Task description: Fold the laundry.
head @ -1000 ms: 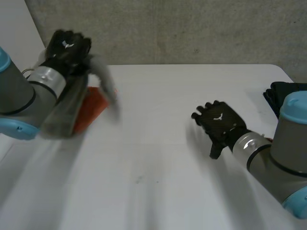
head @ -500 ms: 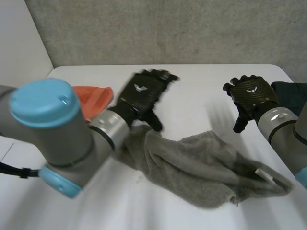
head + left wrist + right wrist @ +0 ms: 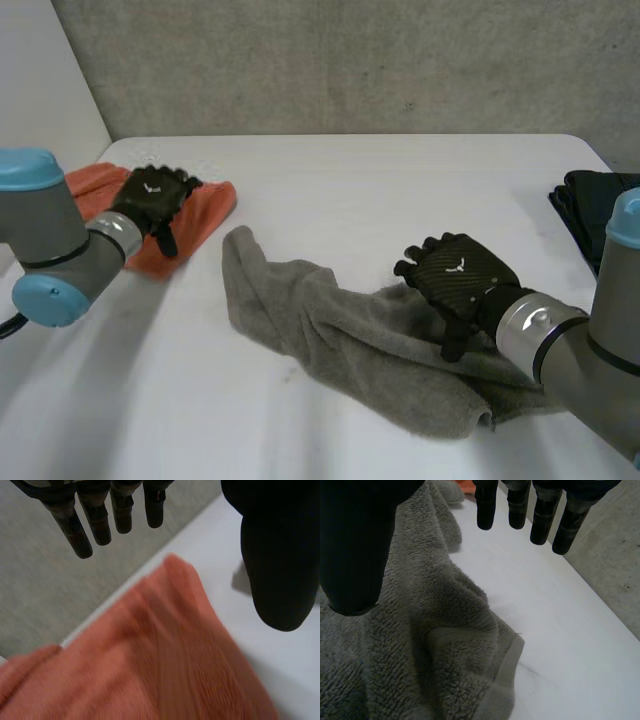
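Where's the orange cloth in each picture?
Head view: the orange cloth lies at the table's far left, under the left robot hand.
Left wrist view: the orange cloth is under that robot hand's palm, beside its thumb.
Right wrist view: a small bit of the orange cloth peeks out beyond the grey towel, past the right robot hand's fingertips.
Shared landmark: the white table.

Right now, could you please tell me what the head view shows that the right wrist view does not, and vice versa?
The head view adds the left hand above the orange towel and a dark cloth at the table's right edge. The right wrist view adds a close-up of the right hand's fingers, straight and holding nothing. Both show the right hand, the rumpled grey towel, the white table and some orange towel.
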`<state>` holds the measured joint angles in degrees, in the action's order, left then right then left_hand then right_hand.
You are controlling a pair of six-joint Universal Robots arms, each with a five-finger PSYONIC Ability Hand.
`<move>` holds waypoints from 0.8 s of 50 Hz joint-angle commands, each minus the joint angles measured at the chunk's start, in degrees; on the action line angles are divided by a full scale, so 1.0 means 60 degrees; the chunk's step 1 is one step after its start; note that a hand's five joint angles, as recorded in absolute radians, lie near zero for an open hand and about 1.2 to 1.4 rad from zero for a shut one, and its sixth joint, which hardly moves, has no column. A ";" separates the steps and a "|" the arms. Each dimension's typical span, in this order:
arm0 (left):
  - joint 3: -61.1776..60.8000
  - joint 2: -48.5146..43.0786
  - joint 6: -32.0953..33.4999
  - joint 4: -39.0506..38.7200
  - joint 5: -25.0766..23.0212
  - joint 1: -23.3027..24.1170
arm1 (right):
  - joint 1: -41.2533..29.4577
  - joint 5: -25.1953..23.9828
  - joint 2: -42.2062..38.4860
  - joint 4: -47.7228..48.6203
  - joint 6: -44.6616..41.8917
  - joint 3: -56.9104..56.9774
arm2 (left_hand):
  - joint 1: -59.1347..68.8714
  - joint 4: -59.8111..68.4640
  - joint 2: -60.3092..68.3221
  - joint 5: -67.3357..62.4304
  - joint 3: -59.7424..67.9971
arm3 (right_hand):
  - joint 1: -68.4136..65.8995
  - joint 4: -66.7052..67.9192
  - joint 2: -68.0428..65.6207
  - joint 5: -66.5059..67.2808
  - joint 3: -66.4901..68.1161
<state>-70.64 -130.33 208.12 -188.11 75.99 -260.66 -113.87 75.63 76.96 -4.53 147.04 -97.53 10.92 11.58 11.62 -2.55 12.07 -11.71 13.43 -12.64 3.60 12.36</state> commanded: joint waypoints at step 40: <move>0.1898 -0.1423 0.1846 -0.1415 0.3181 -0.1100 | 0.0082 0.0153 -0.0068 0.0608 0.0016 -0.0546 | 1.1514 1.1404 1.1396 -1.1241 1.1322 | 0.0285 -0.0571 0.0441 -0.0600 -0.0393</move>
<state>-61.96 -139.97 218.08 -188.60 84.91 -264.42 -113.38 76.55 76.55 -0.90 147.15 -100.82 62.52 68.42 68.21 -54.58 67.78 -11.71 13.43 -12.64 3.60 12.36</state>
